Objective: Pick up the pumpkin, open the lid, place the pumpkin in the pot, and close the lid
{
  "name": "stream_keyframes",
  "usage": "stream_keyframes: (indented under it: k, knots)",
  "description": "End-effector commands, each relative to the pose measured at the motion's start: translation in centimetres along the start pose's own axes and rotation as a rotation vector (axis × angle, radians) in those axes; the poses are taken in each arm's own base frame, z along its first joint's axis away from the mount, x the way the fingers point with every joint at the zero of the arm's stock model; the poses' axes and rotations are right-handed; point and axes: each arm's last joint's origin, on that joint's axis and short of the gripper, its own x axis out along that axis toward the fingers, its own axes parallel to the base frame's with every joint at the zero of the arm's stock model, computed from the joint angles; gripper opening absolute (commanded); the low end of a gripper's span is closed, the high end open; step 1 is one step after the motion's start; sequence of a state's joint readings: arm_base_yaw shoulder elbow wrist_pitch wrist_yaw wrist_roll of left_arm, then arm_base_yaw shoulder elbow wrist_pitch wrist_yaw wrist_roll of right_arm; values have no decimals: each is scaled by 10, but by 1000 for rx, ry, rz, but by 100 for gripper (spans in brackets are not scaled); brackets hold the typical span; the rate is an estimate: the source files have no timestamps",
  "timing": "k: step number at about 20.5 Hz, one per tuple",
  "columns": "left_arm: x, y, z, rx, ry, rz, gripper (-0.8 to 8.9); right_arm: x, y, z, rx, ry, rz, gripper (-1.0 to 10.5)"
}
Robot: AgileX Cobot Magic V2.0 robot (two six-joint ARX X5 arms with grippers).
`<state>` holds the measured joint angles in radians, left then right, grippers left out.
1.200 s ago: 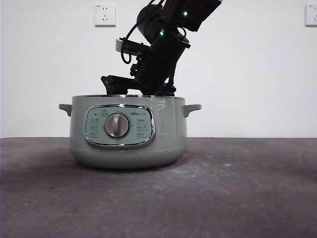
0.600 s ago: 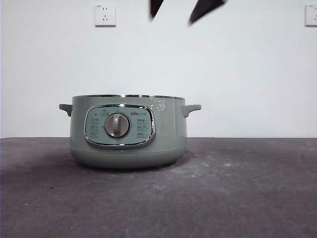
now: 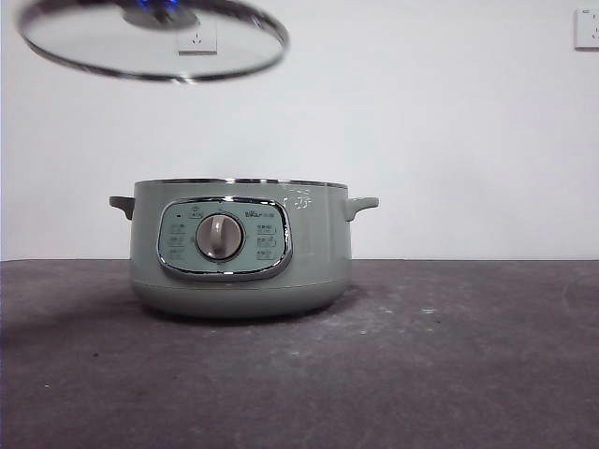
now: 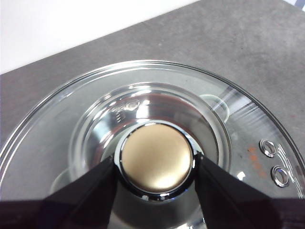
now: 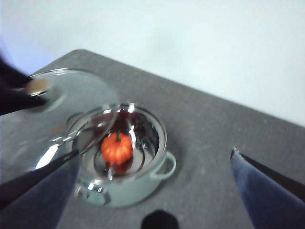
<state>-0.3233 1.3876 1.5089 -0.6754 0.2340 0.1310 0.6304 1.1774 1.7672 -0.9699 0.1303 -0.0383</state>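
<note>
Lid raised, pumpkin inside the pot

The pot (image 3: 241,247) is set on the table (image 3: 449,365), before the wall. The pumpkin (image 5: 116,147) is seated in the pot, on its floor. The lid (image 3: 150,37) is held in the air above the pot and off to one side, its knob (image 4: 156,159) clamped between the jaws of the left gripper (image 4: 155,172).

The pot (image 3: 241,257) is sage green with a chrome-framed panel and a silver dial (image 3: 221,237); a white mark sits near its rim at 1 o'clock from the dial. The lid (image 3: 153,37) is clear glass with a chrome rim; its knob (image 4: 156,158) looks golden-tan in the wrist view. The pumpkin (image 5: 116,148) is orange with a green stem, blurred. The table (image 3: 449,374) is dark grey, speckled.
</note>
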Motion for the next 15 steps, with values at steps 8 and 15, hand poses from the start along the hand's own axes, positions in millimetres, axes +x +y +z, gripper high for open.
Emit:
stream_keyframes:
  k: [8, 15]
  knots:
    - [68, -1, 6, 54, -69, -37, -9, -27, 2, -16, 57, 95, 123, 535]
    - [109, 5, -5, 48, -36, -40, -9, -31, 3, -19, 77, 115, 146, 535]
